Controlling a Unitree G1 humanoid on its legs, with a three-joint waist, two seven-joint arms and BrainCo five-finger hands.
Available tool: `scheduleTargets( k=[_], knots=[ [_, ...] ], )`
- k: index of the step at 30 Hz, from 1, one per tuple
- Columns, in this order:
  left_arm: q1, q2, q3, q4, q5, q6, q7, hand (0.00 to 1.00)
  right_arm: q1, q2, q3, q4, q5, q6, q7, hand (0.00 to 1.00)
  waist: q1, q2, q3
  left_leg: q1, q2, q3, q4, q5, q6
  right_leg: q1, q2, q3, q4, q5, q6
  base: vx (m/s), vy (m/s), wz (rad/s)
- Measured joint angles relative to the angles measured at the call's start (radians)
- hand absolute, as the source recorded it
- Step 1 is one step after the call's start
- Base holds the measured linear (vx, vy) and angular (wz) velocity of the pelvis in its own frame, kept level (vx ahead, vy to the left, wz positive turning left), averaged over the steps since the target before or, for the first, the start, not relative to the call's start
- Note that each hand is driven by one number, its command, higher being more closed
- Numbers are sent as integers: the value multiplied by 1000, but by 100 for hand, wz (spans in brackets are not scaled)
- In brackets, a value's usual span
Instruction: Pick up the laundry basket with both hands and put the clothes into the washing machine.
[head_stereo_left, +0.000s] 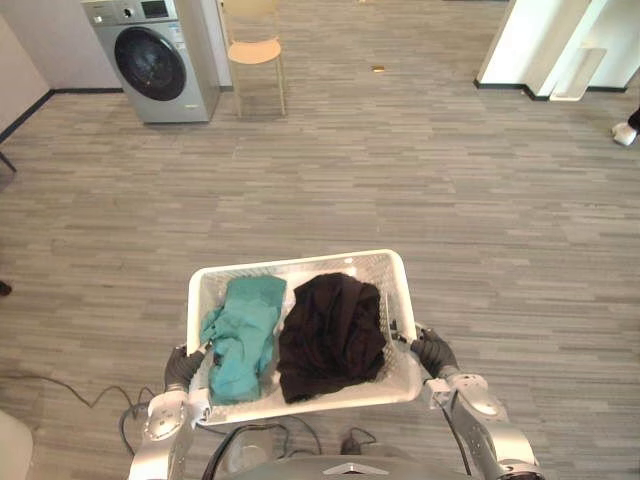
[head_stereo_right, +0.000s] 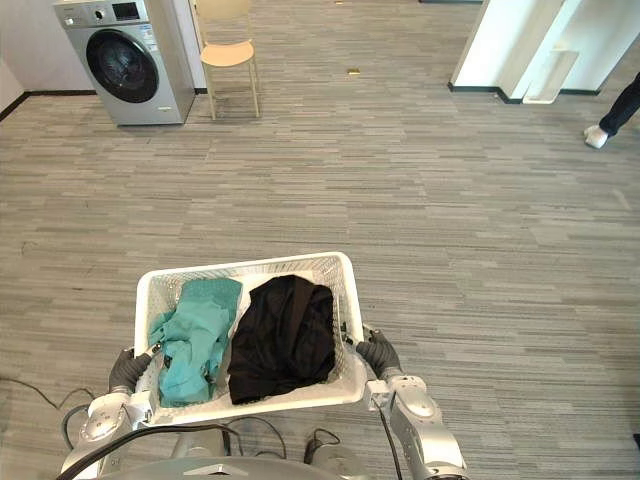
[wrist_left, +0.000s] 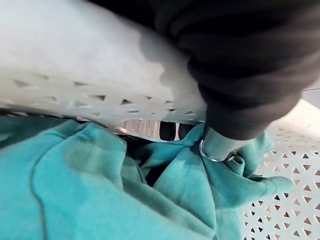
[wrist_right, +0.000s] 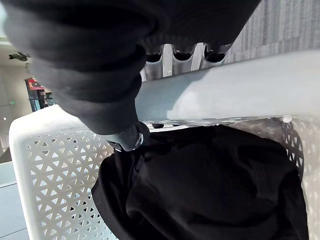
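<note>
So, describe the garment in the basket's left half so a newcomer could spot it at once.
Find the white lattice laundry basket carried low in front, its side rims gripped by the left robot hand and the right robot hand. In its left half lies the teal garment, crumpled. Colour sets it apart from the black garment bunched beside it on the right.

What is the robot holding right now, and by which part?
The laundry basket, held by both hands: the left hand curled round its left side rim, the right hand round its right side rim.
</note>
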Motion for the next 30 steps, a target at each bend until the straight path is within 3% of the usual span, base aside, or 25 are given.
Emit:
scheduleTargets(
  k=[1,2,4,5,7,11,12,22,28,30],
  knots=[
    [5,0,-1,-2,0,0,-1,100,14,-2,0,-9,0,-1,1,100,-3,11,-4,6,-17,-16,-177,117,4,15,-6,4,4,-41,48,333,150,-68],
    [14,-4,-15,-2,1,0,-2,100,37,-5,-6,-11,0,-5,1,100,-7,38,-8,-4,-15,-23,-210,252,29,38,1,10,22,-105,83,332,172,-51],
    [5,19,-32,25,9,8,-2,100,62,37,-24,4,-22,0,-6,100,-32,-1,-9,31,-54,-5,-209,219,46,36,-55,27,79,-124,99,297,214,-15],
    [5,37,-34,21,9,7,-5,100,73,54,-24,2,-22,0,0,100,-38,-40,-19,50,-87,24,-254,226,60,17,-95,35,96,-134,112,297,228,-12],
    [0,51,-34,21,9,8,-5,100,75,78,-33,-1,-24,0,-1,100,-40,-76,-20,76,-129,48,-316,246,88,2,-132,46,99,-133,115,237,193,-13],
    [6,64,-39,-15,9,8,-6,100,76,88,-37,-1,-25,0,0,100,-37,-91,-25,132,-176,84,-397,264,113,4,-180,61,98,-122,125,94,111,-7],
    [29,113,-50,29,9,18,-6,100,64,104,3,112,-25,1,11,100,-35,-115,-68,195,-179,66,-640,417,97,-13,-171,53,29,-140,165,0,0,0],
    [30,113,-49,49,9,24,-6,100,67,119,-7,169,-24,-9,21,100,-41,-116,-67,192,-173,74,-640,412,95,-7,-165,52,3,-140,155,1,-1,-1],
    [30,109,-46,106,9,38,-5,100,52,124,-6,249,-24,-2,32,100,-32,-120,-61,179,-157,125,-631,395,87,-18,-165,55,-46,-112,172,44,-12,-21],
    [19,95,-27,106,9,39,-3,100,12,123,-6,271,-24,1,32,100,-25,-129,-40,129,-143,146,-526,340,92,-34,-167,72,-37,-96,173,57,-4,-34]
  ],
)
